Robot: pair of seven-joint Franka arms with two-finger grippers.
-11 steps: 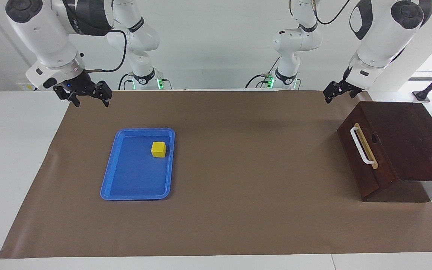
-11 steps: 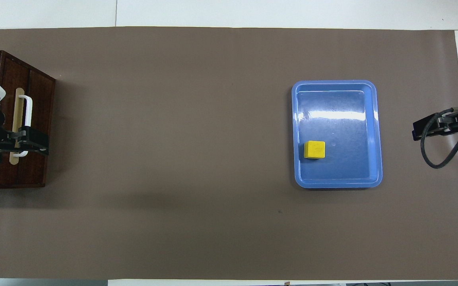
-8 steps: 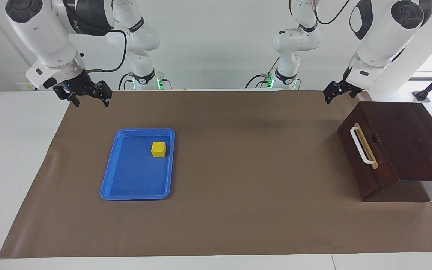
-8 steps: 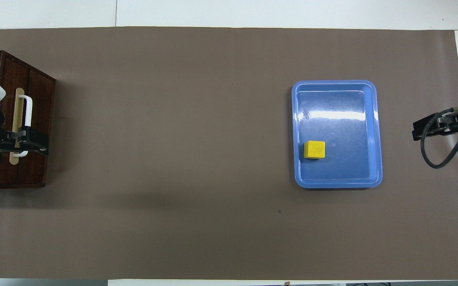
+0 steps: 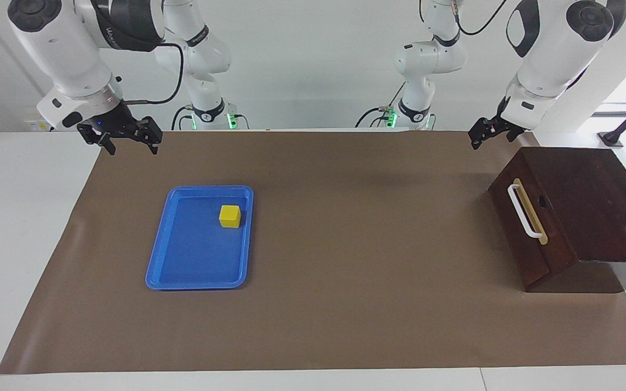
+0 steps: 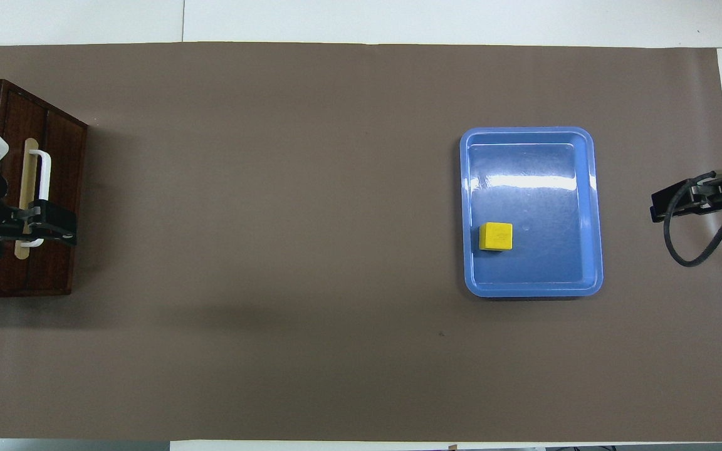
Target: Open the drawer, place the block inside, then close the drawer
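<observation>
Drawer [image 5: 527,225]: sat shut in dark box at left arm's end of table [image 5: 345,326]; white handle [image 5: 525,212] faced table centre.
Block [image 5: 230,215]: lay in blue tray [image 5: 161,271], toward right arm's end, well apart from drawer.
Left claw [image 5: 485,133]: hung up in air near box corner, clear of handle; finger gap: fully open.
Right claw [image 5: 127,138]: spread, empty, waited above mat edge.
Step, prob.: reach for block w/ right claw.
Tip for drawer: approach square to bar, straddle mid-bar, pinch fully, pull straight along drawer axis so box wouldn't skid.
</observation>
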